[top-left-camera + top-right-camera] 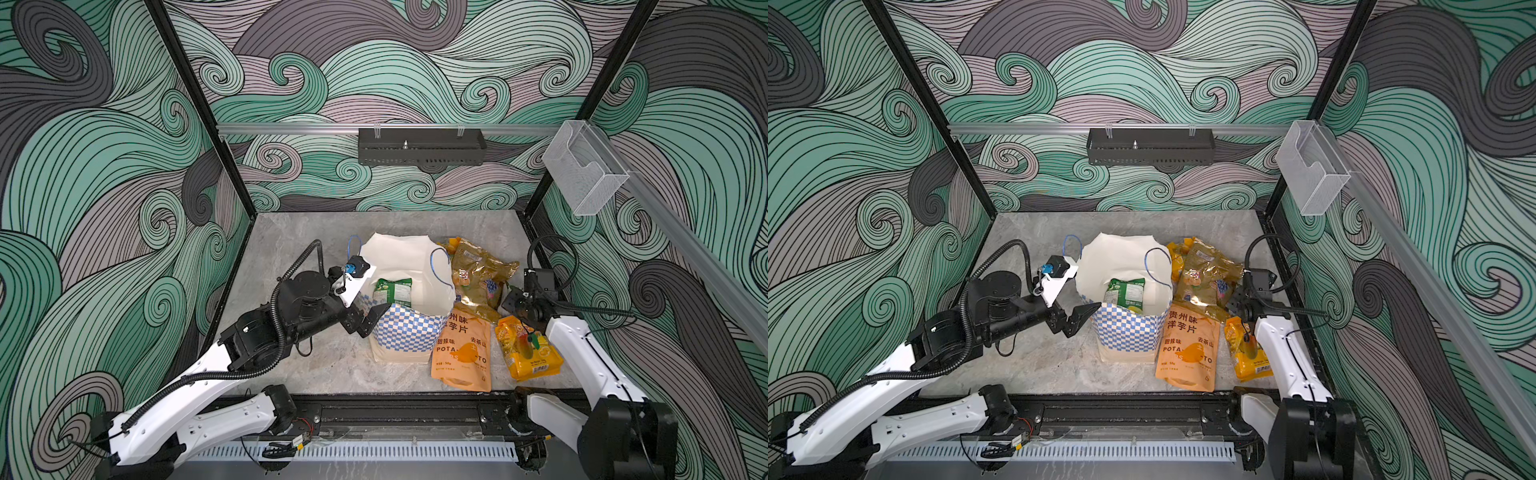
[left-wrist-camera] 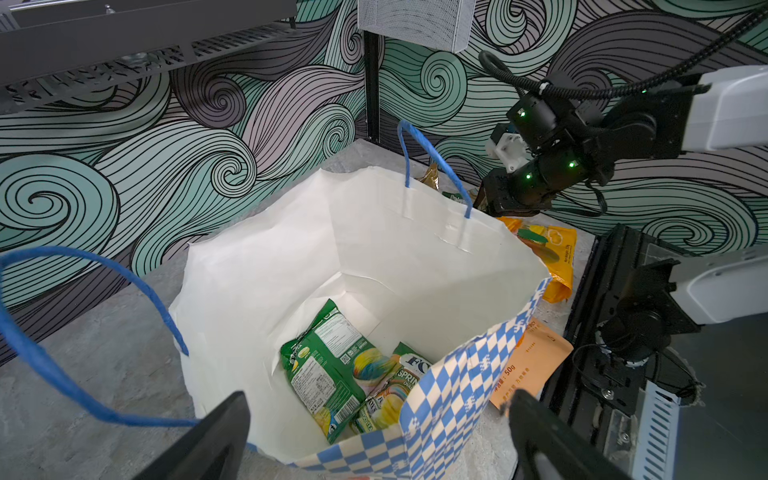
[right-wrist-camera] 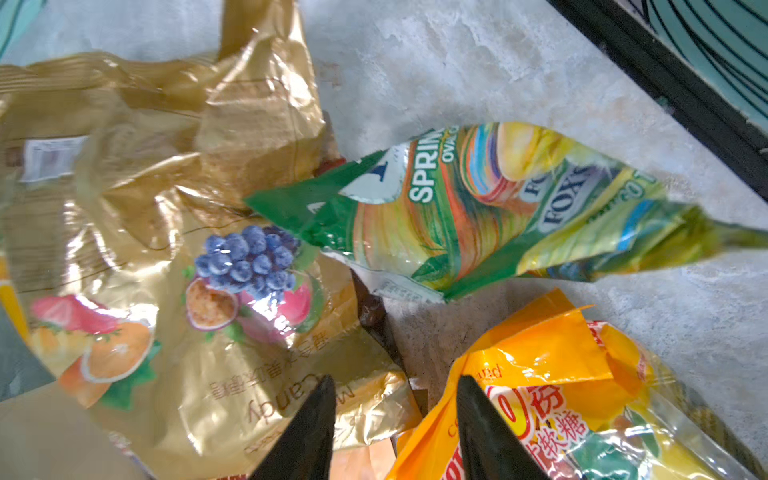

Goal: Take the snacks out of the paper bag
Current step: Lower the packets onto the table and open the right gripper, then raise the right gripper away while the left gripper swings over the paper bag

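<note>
Two packets inside paper bag | left hand spread beside rim

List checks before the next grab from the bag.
1. Bag upright, mouth open: ok.
2. Bag emptied: not ok, two green packets lie inside.
3. Left end effector open, at the rim: ok.
4. Handle clear of left end effector: cannot tell, they overlap in the left wrist view.
5. Right end effector empty: ok, jaws apart, nothing between.
6. Right end effector clear of bag: ok, over the unloaded snacks.
</note>
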`<state>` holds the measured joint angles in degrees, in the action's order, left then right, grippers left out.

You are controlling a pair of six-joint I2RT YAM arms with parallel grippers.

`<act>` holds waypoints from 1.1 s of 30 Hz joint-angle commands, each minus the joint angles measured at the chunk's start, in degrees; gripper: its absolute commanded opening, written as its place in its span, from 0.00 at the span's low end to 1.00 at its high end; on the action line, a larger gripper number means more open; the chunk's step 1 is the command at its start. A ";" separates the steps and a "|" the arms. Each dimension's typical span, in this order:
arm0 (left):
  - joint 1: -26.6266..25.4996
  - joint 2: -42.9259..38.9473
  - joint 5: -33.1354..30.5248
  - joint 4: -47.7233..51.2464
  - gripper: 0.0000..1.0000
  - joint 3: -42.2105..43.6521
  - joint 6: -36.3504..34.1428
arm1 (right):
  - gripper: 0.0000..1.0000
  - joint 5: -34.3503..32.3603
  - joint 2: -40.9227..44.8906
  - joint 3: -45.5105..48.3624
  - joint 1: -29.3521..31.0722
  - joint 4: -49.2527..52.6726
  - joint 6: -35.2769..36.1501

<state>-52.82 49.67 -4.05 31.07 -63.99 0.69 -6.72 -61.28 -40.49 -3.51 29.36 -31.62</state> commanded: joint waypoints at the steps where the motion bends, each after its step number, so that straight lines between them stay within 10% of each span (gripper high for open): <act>1: -0.36 0.42 -1.77 -0.73 0.98 -3.00 1.95 | 0.59 4.06 4.62 -4.15 -0.22 2.34 1.22; 7: -0.27 6.16 -8.36 1.43 0.93 -10.73 5.76 | 0.98 21.49 13.00 -11.93 0.44 2.15 0.40; 21: 1.14 41.05 -10.82 24.26 0.84 -49.92 6.24 | 0.99 37.16 16.56 -31.00 20.95 5.44 5.86; 33: 3.95 55.97 0.21 35.21 0.84 -53.86 10.99 | 1.00 35.36 17.47 -34.54 23.13 15.04 10.53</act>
<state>-48.82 104.47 -8.49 60.60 -116.38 9.63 29.30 -44.29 -75.59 19.40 42.61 -22.68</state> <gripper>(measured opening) 0.839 0.996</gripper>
